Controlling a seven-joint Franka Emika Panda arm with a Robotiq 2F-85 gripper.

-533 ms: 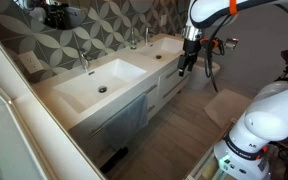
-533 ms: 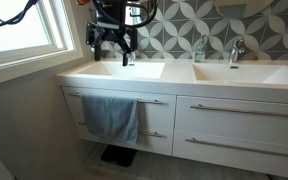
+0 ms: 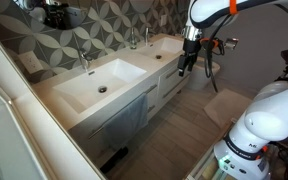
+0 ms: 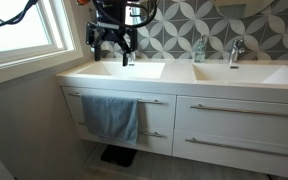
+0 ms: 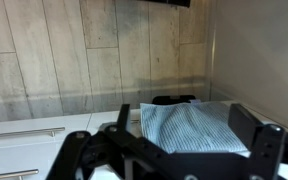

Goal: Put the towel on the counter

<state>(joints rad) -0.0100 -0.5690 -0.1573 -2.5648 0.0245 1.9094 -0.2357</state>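
The grey-blue towel (image 4: 110,117) hangs limp over a drawer handle bar under one basin, and it also shows in an exterior view (image 3: 125,122). The white counter (image 4: 180,75) with two basins runs along the patterned wall (image 3: 62,95). My gripper (image 4: 112,55) hangs open and empty above the counter's front edge near a basin in both exterior views (image 3: 187,62). In the wrist view the towel (image 5: 194,125) lies below, between my spread fingers (image 5: 186,135).
Chrome faucets (image 4: 235,50) stand behind each basin, and a bottle (image 4: 200,48) stands between them. A black flat object (image 4: 117,156) lies on the wooden floor below the towel. A pale floor mat (image 3: 224,105) lies near the robot's white base (image 3: 252,135). A window (image 4: 19,25) flanks the counter.
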